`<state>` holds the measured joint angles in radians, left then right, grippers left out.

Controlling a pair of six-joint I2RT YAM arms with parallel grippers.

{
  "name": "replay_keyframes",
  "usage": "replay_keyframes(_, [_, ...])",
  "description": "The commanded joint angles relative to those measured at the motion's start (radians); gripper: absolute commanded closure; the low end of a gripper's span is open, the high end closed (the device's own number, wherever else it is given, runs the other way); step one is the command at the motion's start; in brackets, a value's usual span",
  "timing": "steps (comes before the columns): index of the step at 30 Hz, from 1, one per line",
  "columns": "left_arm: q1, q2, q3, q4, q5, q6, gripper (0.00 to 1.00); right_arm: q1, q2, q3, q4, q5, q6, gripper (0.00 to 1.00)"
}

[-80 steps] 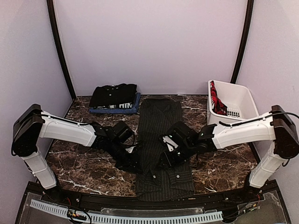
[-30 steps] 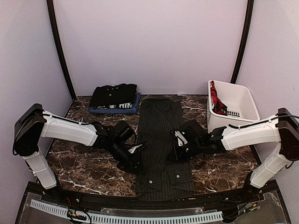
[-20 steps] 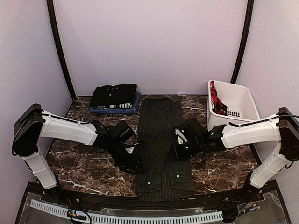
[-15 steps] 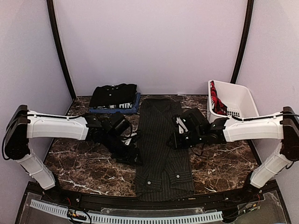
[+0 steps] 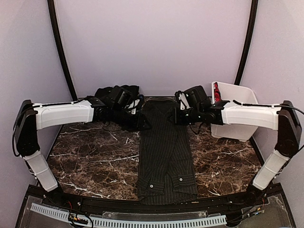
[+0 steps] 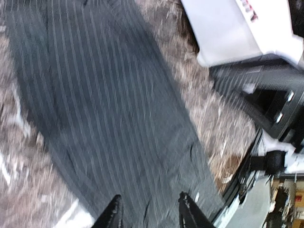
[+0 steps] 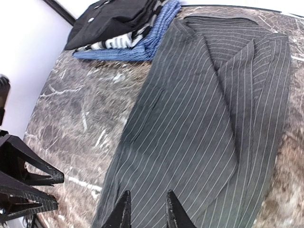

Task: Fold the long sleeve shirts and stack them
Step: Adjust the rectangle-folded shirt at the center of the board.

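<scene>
**Item:** pinstriped shirt (image 5: pixel 164 152), sleeves folded in, lying as a long narrow strip down the middle of the table (image 5: pixel 90 156), cuffs at the near edge.

**Step, as judged:** lengthwise folds made, crosswise fold next. That calls for gripping both collar corners and carrying them toward the cuffs.

**Left jaws, right jaws:** parted, empty, flanking the collar end.

**Nearby:**
- Folded black shirt (image 7: pixel 114 16) on blue shirt (image 7: pixel 142 45), far left, close beside the left arm (image 5: pixel 66 114).
- Basket (image 5: pixel 233 86) holding red cloth (image 5: pixel 217 92), far right.

Neither seems to obstruct the fold.

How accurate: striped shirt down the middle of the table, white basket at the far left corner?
Wrong on the side: the top view shows the white basket at the table's far right corner. The striped shirt does lie down the middle.
</scene>
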<state>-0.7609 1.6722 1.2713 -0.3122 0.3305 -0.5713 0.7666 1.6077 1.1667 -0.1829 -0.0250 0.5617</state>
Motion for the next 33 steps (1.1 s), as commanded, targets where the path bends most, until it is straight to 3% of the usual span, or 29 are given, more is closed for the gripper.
replay_keyframes(1, [0.013,0.140,0.116,0.220,-0.037,-0.002,0.64,-0.057,0.094,0.074,0.045,-0.070,-0.055,0.78])
replay_keyframes(8, [0.059,0.346,0.233,0.309,-0.002,-0.048,0.67,-0.127,0.216,0.176,0.089,-0.150,-0.060,0.78])
replay_keyframes(15, [0.124,0.470,0.246,0.353,0.063,-0.032,0.68,-0.166,0.387,0.298,0.118,-0.211,-0.036,0.78])
replay_keyframes(33, [0.230,0.689,0.438,0.242,0.123,0.013,0.71,-0.262,0.804,0.603,0.174,-0.333,0.114,0.79])
